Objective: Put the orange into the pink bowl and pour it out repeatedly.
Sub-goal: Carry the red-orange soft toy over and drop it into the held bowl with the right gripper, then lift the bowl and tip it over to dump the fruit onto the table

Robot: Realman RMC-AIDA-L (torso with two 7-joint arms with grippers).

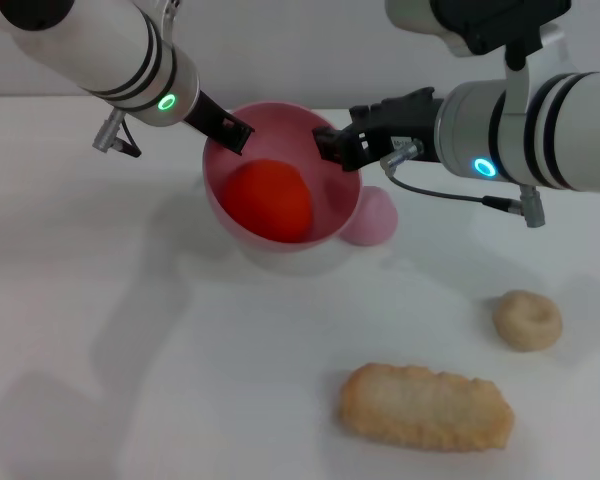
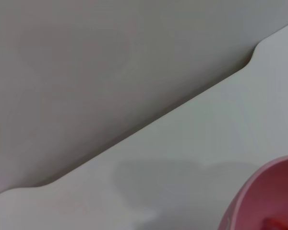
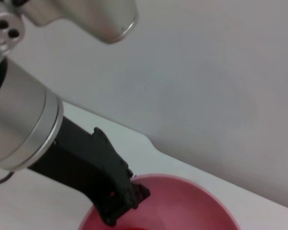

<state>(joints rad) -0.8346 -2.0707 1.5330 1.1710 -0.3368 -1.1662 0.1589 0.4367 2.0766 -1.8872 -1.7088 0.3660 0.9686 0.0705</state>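
Observation:
The pink bowl (image 1: 332, 212) is tilted with its mouth toward me, at the table's middle back. The red-orange orange (image 1: 270, 200) lies inside it. My left gripper (image 1: 232, 132) is shut on the bowl's left rim. My right gripper (image 1: 338, 145) is open and empty, just above the bowl's right rim, apart from the orange. The left wrist view shows part of the bowl (image 2: 273, 191) and a sliver of the orange (image 2: 278, 224). The right wrist view shows the bowl (image 3: 192, 201) with the left gripper (image 3: 127, 201) on its rim.
A small pink dome (image 1: 378, 215) sits right beside the bowl on its right. A beige ring doughnut (image 1: 527, 319) lies at the right. A long golden breaded piece (image 1: 425, 407) lies at the front. The table (image 1: 110, 330) is white.

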